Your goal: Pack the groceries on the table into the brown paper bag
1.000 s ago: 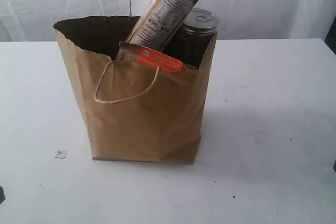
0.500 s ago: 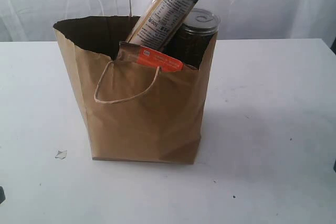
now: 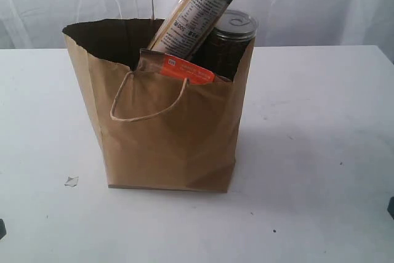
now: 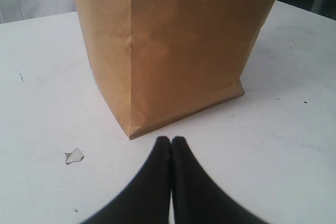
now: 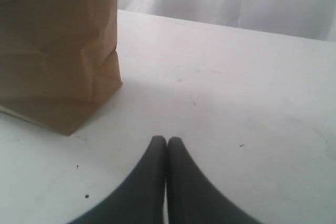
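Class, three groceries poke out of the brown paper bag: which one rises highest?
The long pasta packet with the dark end; it leans above the dark pull-tab can and orange pouch.

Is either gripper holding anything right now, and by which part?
Nothing is held. The left gripper and the right gripper are both shut and empty.

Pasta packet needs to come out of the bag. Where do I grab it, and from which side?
Probably grip the pasta packet on its exposed stretch below the dark end, from above and the exterior view's left: it leans up out of the brown paper bag, and the can crowds its right side.
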You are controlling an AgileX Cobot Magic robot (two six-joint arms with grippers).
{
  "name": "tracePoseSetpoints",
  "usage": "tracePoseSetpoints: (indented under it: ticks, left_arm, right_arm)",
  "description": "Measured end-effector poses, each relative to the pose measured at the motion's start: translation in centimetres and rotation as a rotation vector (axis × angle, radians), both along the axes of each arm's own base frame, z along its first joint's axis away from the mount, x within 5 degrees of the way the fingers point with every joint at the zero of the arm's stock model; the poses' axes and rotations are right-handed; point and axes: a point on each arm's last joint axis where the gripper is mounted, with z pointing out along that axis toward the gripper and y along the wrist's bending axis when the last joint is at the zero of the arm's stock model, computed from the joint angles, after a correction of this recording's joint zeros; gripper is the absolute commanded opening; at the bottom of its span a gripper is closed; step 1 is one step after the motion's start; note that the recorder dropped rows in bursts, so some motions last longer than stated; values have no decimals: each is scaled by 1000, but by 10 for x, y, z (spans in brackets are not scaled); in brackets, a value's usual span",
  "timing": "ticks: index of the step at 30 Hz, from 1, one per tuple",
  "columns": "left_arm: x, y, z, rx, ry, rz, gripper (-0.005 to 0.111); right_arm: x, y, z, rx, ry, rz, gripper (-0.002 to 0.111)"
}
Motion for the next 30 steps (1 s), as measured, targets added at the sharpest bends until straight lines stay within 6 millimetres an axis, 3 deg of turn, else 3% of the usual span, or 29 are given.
tracePoseSetpoints:
  ticks: [30]
  left_arm:
    - [-1, 1, -4, 29, 37, 3, 0]
  right_arm:
    - [-1, 0, -3, 3, 35, -4, 0]
